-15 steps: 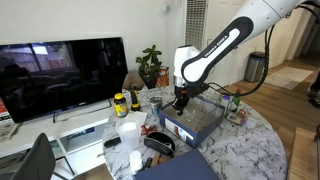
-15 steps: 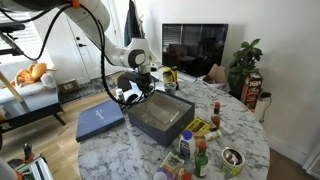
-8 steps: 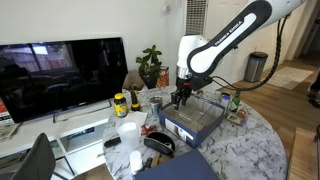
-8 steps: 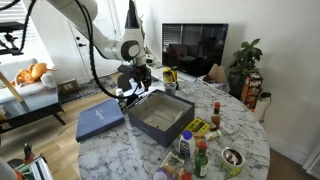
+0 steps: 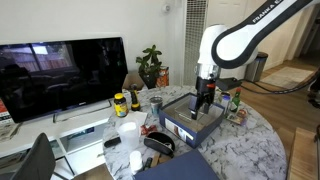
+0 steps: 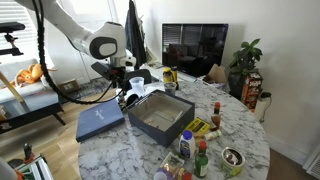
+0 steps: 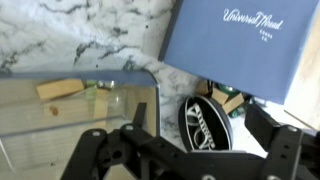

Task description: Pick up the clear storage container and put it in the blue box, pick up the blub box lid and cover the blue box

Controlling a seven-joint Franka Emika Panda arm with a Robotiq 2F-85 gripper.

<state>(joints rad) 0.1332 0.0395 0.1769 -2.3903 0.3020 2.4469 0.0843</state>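
Note:
The clear storage container (image 7: 70,110) sits inside the blue box (image 5: 178,128), which stands mid-table in both exterior views (image 6: 150,128). Its rounded rim fills the left of the wrist view. The blue box lid (image 7: 245,45), printed with white script, lies flat on the table beside the box (image 6: 100,120), and shows at the table's near edge in an exterior view (image 5: 185,168). My gripper (image 7: 190,145) is open and holds nothing. It hangs above the box's edge on the lid's side in both exterior views (image 5: 203,100) (image 6: 127,88).
A black round case (image 7: 205,120) with white lettering lies between box and lid. Sauce bottles and jars (image 6: 200,155) crowd the marble table (image 6: 240,130) beside the box. A white cup (image 5: 128,130), a yellow jar (image 5: 120,103), a TV and a plant stand further off.
The gripper has opened, let go of the clear container inside the blue box, and risen away from it toward the lid's side.

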